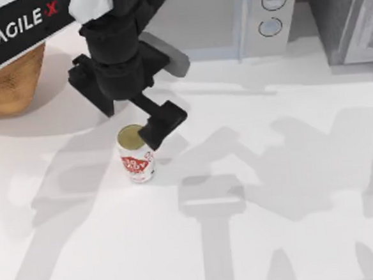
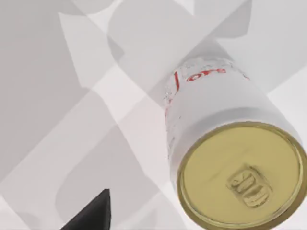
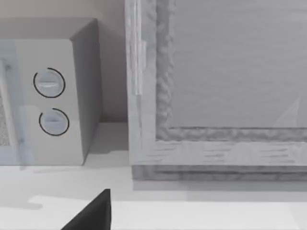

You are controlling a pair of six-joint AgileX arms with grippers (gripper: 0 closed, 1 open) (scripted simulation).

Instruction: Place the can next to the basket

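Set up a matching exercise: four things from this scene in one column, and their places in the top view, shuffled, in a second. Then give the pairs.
Things:
1. can
2. basket
3. microwave
4. left end effector

Places:
A. far back edge of the table, right of centre
B. upright on the table, left of centre
C. directly above the can's gold top
D. far left, partly under the arm's cover

Pairs: 1-B, 2-D, 3-A, 4-C
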